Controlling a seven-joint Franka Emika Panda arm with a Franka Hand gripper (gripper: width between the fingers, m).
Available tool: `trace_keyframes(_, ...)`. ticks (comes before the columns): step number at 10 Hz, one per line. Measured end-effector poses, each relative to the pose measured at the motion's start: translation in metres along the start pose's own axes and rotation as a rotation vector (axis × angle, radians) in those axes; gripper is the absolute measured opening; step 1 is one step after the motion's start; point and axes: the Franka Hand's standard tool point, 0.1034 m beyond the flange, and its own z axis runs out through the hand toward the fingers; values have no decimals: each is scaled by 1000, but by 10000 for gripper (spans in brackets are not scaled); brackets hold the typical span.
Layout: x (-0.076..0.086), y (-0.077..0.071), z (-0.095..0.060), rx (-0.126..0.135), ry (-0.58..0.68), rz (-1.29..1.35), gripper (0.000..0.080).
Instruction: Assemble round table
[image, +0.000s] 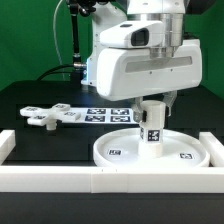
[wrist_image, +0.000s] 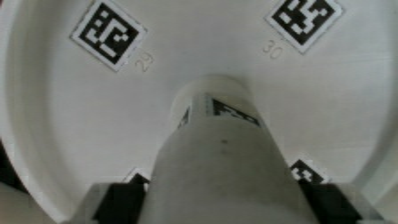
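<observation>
The large rimmed round disc (image: 152, 150) lies flat on the black table near the front border bar. The short cylindrical leg (image: 153, 122) stands upright at the disc's middle, with a tag on its side. My gripper (image: 153, 103) comes down from above and is shut on the leg's upper end. In the wrist view the leg (wrist_image: 221, 140) runs between my two black fingers (wrist_image: 121, 200), which press on both its sides, and the disc (wrist_image: 205, 40) with four tags fills the background. The cross-shaped foot (image: 44, 117) lies on the table at the exterior view's left.
The marker board (image: 100, 113) lies behind the disc, partly hidden by the arm. A long white border bar (image: 110, 180) runs along the front, with a raised end (image: 8, 145) at the exterior view's left and another (image: 217, 145) at its right.
</observation>
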Motion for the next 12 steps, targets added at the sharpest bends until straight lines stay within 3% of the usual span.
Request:
trace_keyframes(5,0,0,0,7,21,313,407)
trace_keyframes(7,-2,-1,-8,4,27,279,607)
trace_keyframes(9,-22,3,-27,-5,33,174,636)
trace_keyframes(11,-51,14,-33,-6,35,159,649)
trace_keyframes(12,-49,13,-32,-5,34,158,649)
